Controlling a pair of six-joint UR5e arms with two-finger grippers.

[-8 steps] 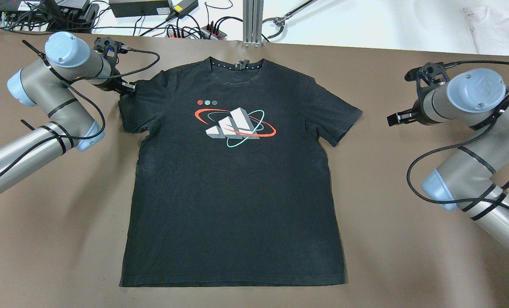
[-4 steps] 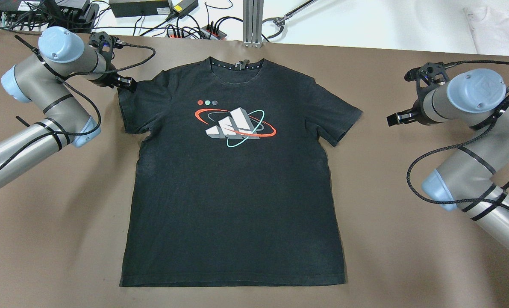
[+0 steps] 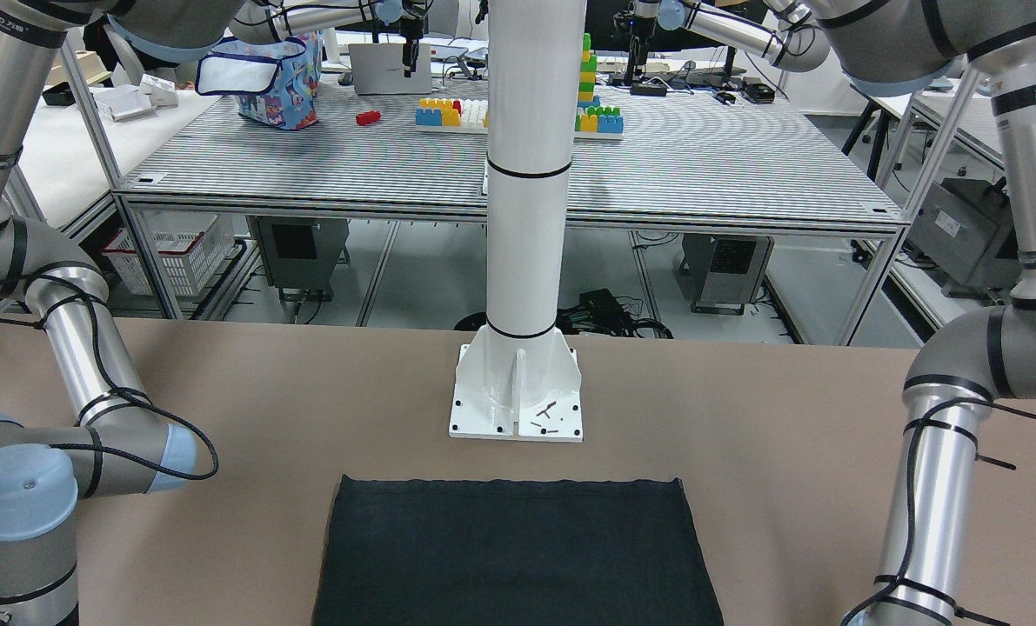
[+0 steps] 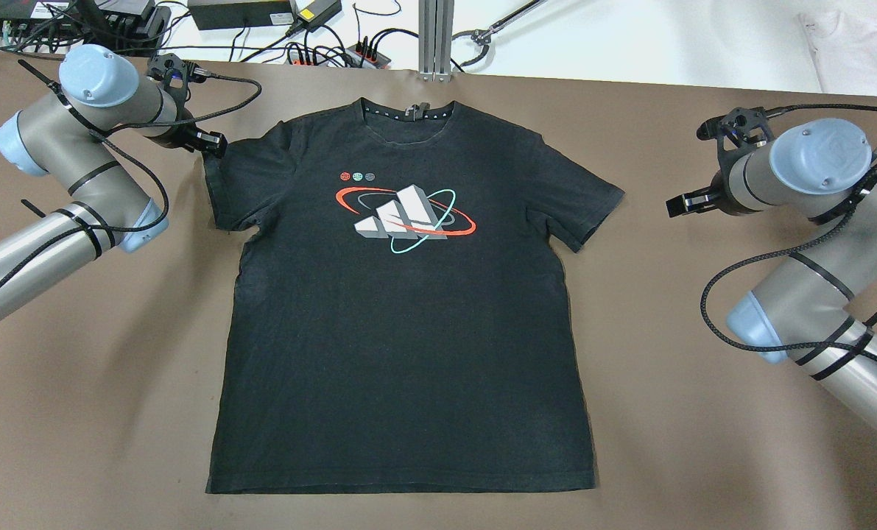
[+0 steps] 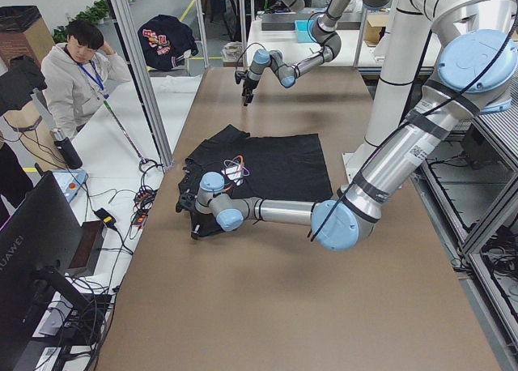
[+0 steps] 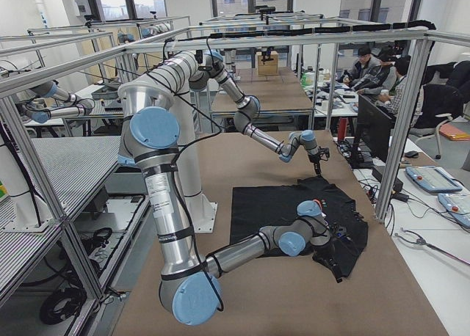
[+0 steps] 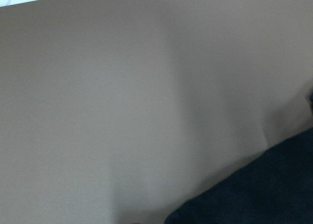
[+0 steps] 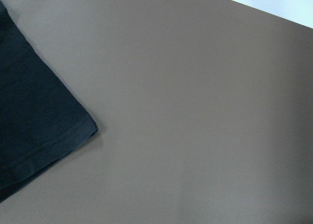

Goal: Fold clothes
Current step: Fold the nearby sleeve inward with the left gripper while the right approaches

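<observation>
T-shirt (image 4: 409,331) lies flat, print up, on the desk (image 4: 703,442). Left gripper (image 4: 213,142) sits at one sleeve (image 4: 226,184), right gripper (image 4: 682,203) well apart; whether either's jaws are parted, I cannot tell. Best approach: pinch both sleeve layers, carry inward low.

The brown worktop (image 4: 703,442) carries one black shirt (image 4: 409,331), spread flat at the frame's centre, collar toward the top edge.

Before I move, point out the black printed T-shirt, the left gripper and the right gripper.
black printed T-shirt (image 4: 401,346): overhead view, fabric below print.
left gripper (image 4: 214,146): overhead view, between fingertips.
right gripper (image 4: 678,205): overhead view, between fingertips.
</observation>
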